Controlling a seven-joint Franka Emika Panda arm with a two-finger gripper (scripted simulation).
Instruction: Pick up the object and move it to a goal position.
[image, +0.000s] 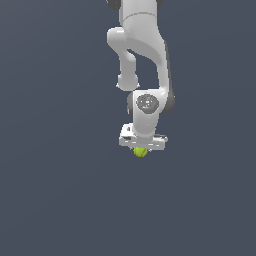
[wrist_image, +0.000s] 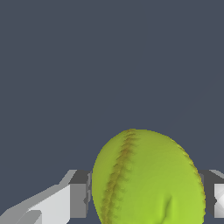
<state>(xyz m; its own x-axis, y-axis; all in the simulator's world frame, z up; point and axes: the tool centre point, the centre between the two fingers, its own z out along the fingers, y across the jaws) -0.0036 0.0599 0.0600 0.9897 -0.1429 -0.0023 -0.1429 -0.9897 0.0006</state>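
Yellow-green ball (wrist_image: 148, 179) fills the wrist view up close, brownish stitched seam running down one side, gripper (wrist_image: 146, 201) fingers (wrist_image: 78, 200) pressed against both its flanks — jaws clenched on it. Exterior view: white arm (image: 142, 50) hangs straight down mid-scene, gripper (image: 141, 149) at its lowest end, ball (image: 141, 152) poking out just below the white hand. Plain dark grey-blue background all round; whether ball touches any surface, can't tell.
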